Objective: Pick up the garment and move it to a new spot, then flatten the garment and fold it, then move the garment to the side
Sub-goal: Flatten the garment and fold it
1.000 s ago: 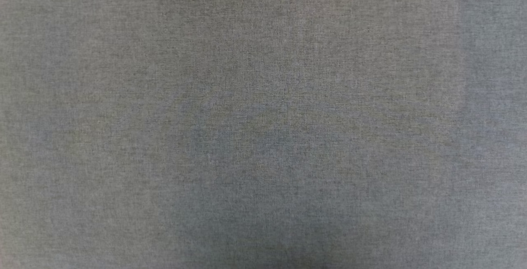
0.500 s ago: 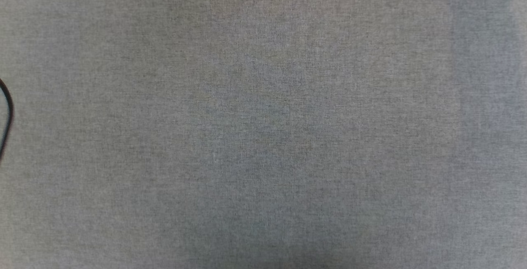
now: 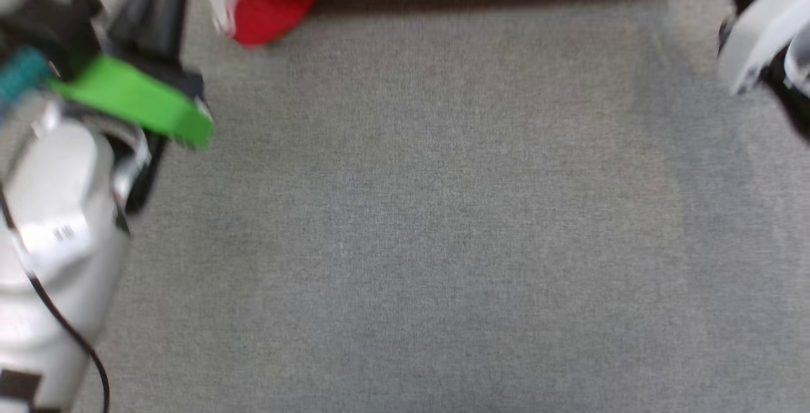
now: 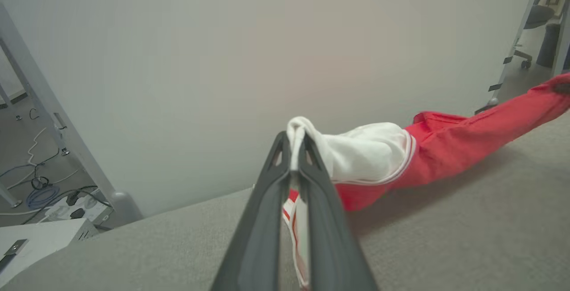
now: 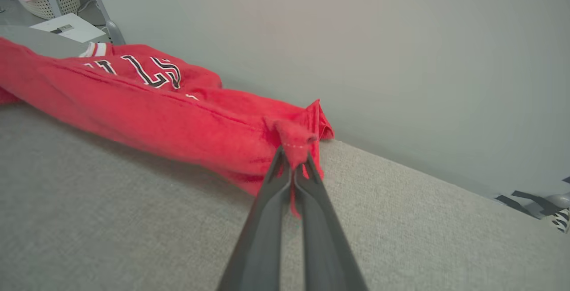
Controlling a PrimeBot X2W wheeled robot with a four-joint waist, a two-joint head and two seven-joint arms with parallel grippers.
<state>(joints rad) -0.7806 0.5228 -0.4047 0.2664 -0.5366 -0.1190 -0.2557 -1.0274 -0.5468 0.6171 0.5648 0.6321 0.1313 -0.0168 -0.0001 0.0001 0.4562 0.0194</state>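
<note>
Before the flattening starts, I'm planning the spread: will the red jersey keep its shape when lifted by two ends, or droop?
Likely floppy: the jersey bunches into a rope-like roll between the left pincer and the right pincer. Probably light: small pinches of cloth hold it. The grey fabric surface looks textured, so dragging may catch.

A grey fabric surface (image 3: 443, 242) meets a plain pale wall (image 4: 222, 59); in the left wrist view, cables (image 4: 42, 194) litter the floor (image 4: 18, 144) at 8 o'clock, with an office chair (image 4: 536, 14) at 2 o'clock.
</note>
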